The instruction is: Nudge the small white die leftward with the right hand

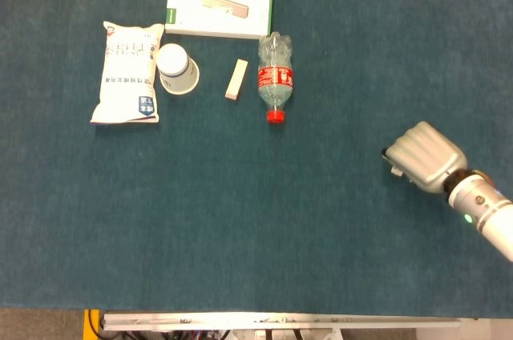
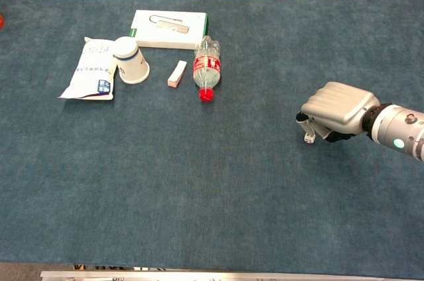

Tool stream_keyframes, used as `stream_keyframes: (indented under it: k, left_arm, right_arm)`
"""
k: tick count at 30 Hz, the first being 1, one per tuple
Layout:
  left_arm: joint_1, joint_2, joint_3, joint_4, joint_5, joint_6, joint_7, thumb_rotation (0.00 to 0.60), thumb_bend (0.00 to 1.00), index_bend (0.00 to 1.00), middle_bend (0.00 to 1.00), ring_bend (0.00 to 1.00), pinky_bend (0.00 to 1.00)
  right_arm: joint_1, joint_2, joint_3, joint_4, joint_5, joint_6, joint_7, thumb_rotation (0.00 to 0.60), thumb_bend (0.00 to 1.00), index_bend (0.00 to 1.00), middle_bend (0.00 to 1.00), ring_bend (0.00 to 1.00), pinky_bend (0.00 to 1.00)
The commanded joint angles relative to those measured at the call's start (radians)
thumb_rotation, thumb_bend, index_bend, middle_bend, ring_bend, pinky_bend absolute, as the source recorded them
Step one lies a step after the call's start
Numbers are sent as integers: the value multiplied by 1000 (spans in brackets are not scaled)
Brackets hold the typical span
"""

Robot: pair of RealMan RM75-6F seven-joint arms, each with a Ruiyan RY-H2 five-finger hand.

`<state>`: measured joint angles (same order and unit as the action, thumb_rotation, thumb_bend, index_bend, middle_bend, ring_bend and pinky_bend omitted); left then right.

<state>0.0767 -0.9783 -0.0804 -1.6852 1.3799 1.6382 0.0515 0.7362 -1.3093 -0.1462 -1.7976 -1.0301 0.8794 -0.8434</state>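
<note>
The small white die [image 2: 309,138] lies on the blue cloth in the chest view, touching the lower left edge of my right hand [image 2: 338,110]. That hand's fingers are curled in like a fist, with nothing held inside. In the head view my right hand [image 1: 422,155] partly covers the die, which shows at the hand's left edge. My left hand appears in neither view.
At the far left lie a white box [image 1: 220,5], a snack bag [image 1: 128,71], a tipped paper cup [image 1: 176,69], a small beige block [image 1: 236,79] and a red-capped plastic bottle [image 1: 276,75]. The table's near edge [image 1: 280,321] runs along the bottom.
</note>
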Motion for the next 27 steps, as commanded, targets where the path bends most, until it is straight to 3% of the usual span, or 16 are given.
stream_keyframes:
  k: [1,14,27]
  left_arm:
    - [1,0,-1,0,0,1,-1,600,230,279,278,196,337]
    - [0,-1,-2,3,-3,-9,2,600,230,279,279,196,337]
    - [-3,-1,-4,5,-10,-21,-1,600,230,278,279,196,337]
  right_arm:
    - [-5,11,-11,-16,-13,12,0,600,994,505,1000,1000,979]
    - [-42,50,-51,-70,-45,72,-13,600,995,505,1000,1000,978]
    - [-51,24,-56,-30,-24,62,-22,600,994,505,1000,1000,978]
